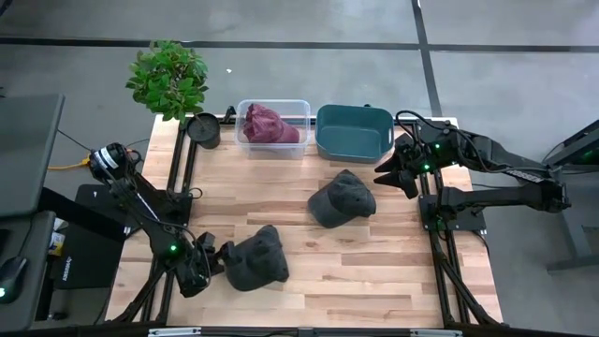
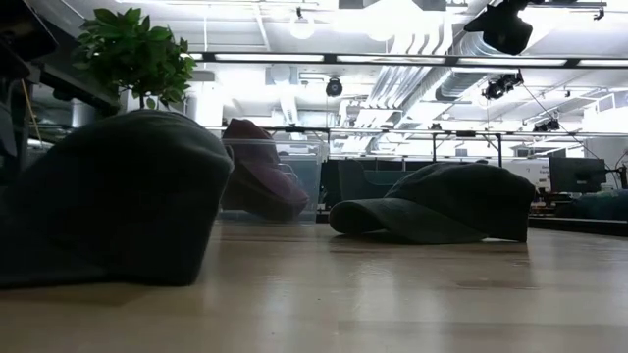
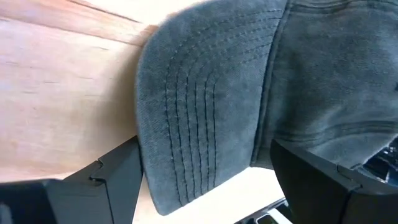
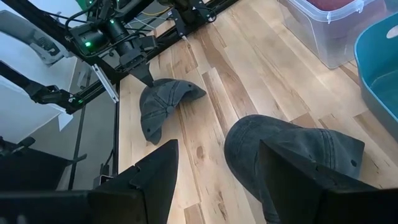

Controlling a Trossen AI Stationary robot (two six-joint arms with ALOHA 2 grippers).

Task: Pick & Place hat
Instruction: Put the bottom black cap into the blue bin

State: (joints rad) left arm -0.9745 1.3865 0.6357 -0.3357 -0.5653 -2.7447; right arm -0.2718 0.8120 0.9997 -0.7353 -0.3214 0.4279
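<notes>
Your nearer grey hat (image 1: 255, 263) lies at the table's front-left, brim toward the left gripper (image 1: 204, 267). That gripper sits low at the brim with its fingers apart; in the left wrist view the stitched brim (image 3: 199, 118) runs between the two fingers (image 3: 112, 180), so it looks lined up to pinch the brim, though nothing is clamped yet. Whether a pad already touches the cloth you cannot settle from these views.

The second grey hat (image 1: 341, 199) rests mid-table, just in front of the teal bin (image 1: 354, 133). The clear bin (image 1: 273, 126) beside it already holds a maroon hat (image 1: 270, 124), which suggests bins are the drop points.

The right gripper (image 1: 404, 173) hovers beside the teal bin, fingers apart and holding nothing, waiting near the second hat.

The overhead shows the layout; the right wrist view also shows the left gripper's tip (image 4: 144, 74) meeting the brim from the side. The low view gives hat profiles and, at the top, the right gripper.
</notes>
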